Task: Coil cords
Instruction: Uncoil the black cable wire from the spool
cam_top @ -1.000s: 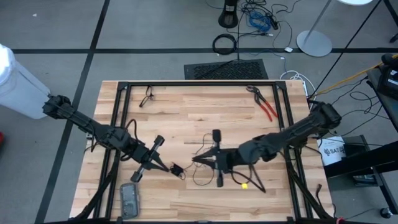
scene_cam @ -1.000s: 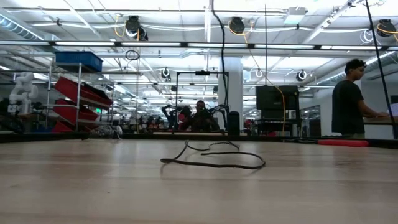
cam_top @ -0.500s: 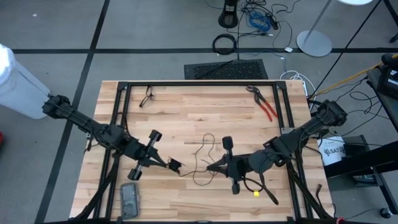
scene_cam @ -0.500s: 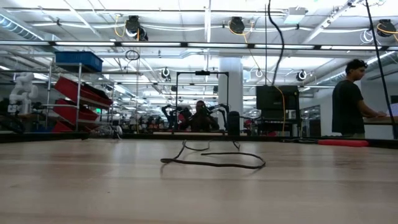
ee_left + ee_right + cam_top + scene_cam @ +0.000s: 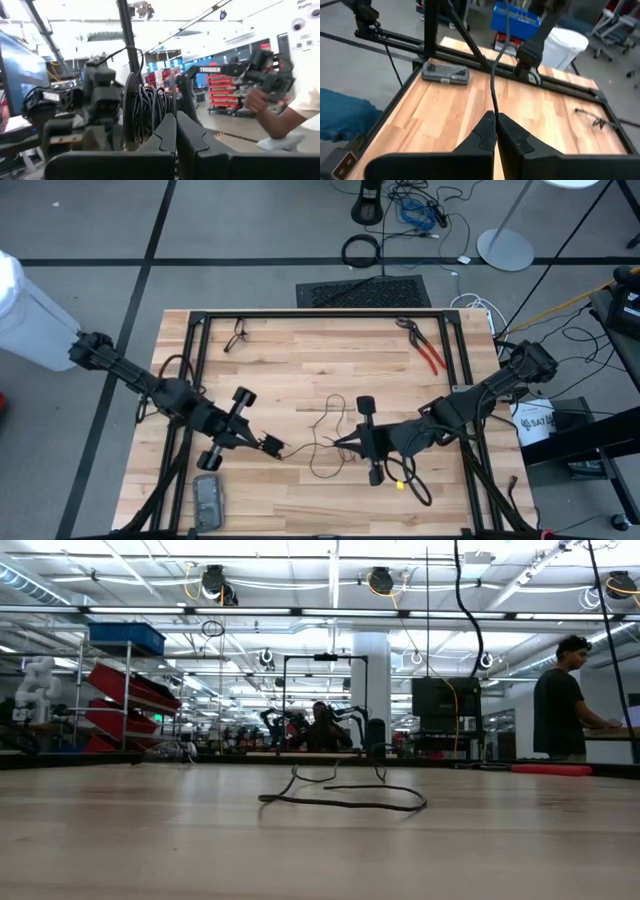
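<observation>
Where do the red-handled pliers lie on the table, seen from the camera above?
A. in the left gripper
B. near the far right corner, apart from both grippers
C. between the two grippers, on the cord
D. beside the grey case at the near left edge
B: in the high view the red-handled pliers lie near the far right corner, well away from the left gripper and the right gripper.

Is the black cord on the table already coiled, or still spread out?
Still spread out: the cord lies in loose, uneven loops between both grippers.

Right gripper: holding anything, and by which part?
Yes. The right gripper is shut on the cord, pinching a mid-length stretch between its fingers, not an end.
</observation>
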{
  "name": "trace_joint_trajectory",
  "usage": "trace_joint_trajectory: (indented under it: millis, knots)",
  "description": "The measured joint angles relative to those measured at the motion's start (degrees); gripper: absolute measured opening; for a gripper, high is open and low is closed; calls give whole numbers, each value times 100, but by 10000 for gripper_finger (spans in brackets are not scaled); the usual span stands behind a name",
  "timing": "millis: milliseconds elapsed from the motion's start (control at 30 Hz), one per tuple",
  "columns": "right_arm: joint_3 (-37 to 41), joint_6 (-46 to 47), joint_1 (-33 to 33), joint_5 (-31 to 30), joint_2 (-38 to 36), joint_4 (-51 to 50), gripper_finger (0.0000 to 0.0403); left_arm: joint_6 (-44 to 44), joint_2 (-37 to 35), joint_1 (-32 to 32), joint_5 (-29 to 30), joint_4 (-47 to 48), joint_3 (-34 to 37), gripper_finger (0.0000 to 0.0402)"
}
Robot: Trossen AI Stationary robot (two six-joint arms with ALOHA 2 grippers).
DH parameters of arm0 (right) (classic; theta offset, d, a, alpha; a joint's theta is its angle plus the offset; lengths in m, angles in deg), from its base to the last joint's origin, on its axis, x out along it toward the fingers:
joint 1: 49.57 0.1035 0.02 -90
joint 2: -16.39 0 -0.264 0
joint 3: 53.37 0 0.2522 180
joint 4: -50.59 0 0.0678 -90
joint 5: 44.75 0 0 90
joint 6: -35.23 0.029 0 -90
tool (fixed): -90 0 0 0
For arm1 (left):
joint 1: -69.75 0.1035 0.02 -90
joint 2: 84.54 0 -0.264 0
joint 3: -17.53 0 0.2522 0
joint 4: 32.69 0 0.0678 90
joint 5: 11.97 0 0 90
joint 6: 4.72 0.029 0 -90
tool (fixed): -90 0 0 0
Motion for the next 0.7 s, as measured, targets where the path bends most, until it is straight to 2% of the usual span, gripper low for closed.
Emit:
trace_joint_trajectory:
  millis: [100,333,500,700]
  knots:
    - [0,250,2,75,0,-267,9,0,-1,-77,-29,0,0,0]
    - [0,354,-39,1195,0,-449,26,-4,0,-167,-33,21,0,0]
    - [0,-123,-69,1363,0,-56,36,-9,3,-229,-33,51,0,0]
    - [0,-89,-305,1351,21,434,58,-24,7,-237,-31,63,0,0]
